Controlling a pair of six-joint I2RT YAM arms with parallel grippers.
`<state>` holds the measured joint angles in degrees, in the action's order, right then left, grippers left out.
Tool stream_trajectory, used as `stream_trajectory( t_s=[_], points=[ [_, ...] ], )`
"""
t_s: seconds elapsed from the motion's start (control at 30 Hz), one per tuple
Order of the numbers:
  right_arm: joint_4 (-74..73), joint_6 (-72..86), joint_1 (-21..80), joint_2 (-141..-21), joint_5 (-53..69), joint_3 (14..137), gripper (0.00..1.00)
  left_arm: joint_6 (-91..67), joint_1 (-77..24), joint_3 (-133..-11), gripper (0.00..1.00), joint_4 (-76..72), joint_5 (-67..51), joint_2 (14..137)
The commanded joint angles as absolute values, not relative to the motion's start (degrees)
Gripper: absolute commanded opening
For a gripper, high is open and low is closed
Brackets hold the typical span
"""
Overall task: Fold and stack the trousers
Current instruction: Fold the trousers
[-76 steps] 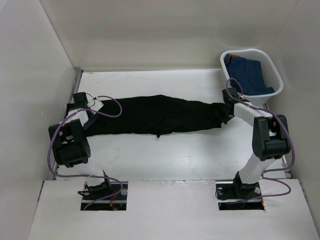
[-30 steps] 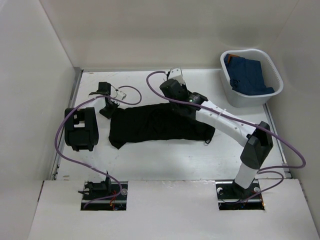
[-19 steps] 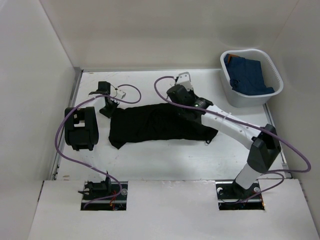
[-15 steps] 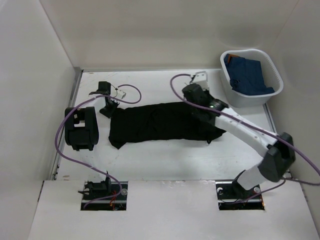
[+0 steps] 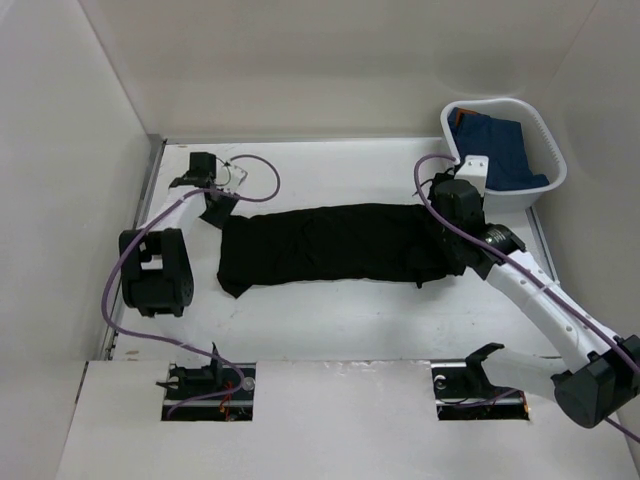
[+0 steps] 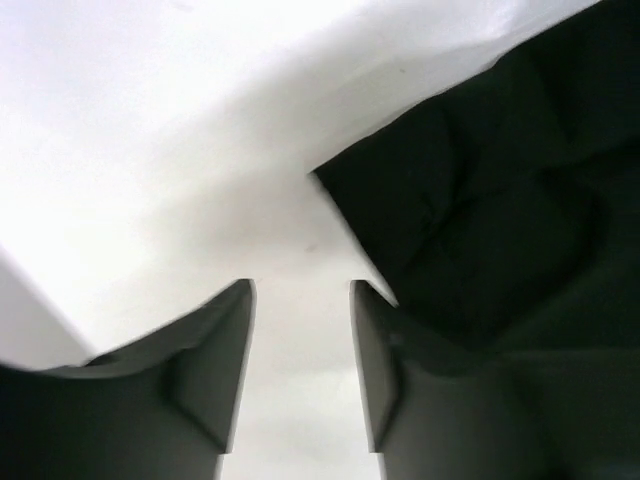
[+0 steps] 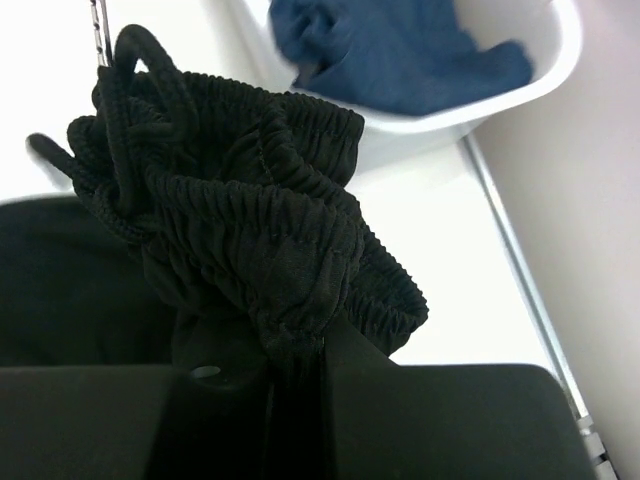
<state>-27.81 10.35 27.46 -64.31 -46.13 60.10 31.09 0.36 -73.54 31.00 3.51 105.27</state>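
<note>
Trousers (image 5: 330, 245) are laid flat on the table (image 5: 330, 320) in the overhead view, with the long axis running left to right between the 2 arms. The right gripper (image 5: 447, 262) is placed at the right end of the cloth, near the basket (image 5: 552, 150) that holds a blue garment (image 5: 495, 145). The left gripper (image 5: 212, 205) is placed at the far left corner. Each end is therefore nearest its own arm, and a fold is judged to run along this axis. Jaw states cannot be read here, and the right end of the cloth is partly covered by the right wrist.

In the left wrist view, the left gripper (image 6: 300, 385) is spread, and bare table (image 6: 200, 150) is seen between the fingers (image 6: 210, 370). A corner of the trousers (image 6: 480, 200) lies ahead and to the right and is not enclosed. Contact between the right-hand finger and the cloth cannot be determined.

In the right wrist view, the right gripper (image 7: 295, 400) is pinched on the gathered waistband of the trousers (image 7: 250, 230), with a cord (image 7: 125, 70) looped at the top. The basket (image 7: 470, 105) and blue garment (image 7: 400, 50) lie just beyond. The fingertips are lost against the black cloth.
</note>
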Motion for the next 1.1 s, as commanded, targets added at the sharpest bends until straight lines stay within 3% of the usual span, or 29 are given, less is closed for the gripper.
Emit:
stream_trajectory(
  t_s=[0.0, 0.2, 0.37, 0.83, 1.07],
  points=[
    [-24.52, 12.56, 27.82, -63.98, -43.95, 59.85, 0.01, 30.5, 0.4, -79.62, 0.49, 30.4, 3.69, 94.5],
    [-24.52, 14.85, 27.29, -63.46, -42.45, 58.45, 0.01, 28.21, -11.0, -78.41, 0.58, 37.86, -6.14, 90.17],
    [-24.52, 16.43, 25.53, -62.23, -41.66, 57.57, 0.02, 27.51, -17.09, -71.55, 0.53, 39.29, -7.56, 99.73],
    [-18.11, 13.71, 11.21, -55.81, -35.34, 54.67, 0.02, 30.85, -2.69, -73.39, 0.48, 34.98, 2.46, 110.21],
    [-15.91, 10.2, 16.28, -60.98, -35.77, 58.0, 0.02, 31.46, -2.67, -72.25, 0.51, 35.68, -2.36, 105.39]
  ],
)
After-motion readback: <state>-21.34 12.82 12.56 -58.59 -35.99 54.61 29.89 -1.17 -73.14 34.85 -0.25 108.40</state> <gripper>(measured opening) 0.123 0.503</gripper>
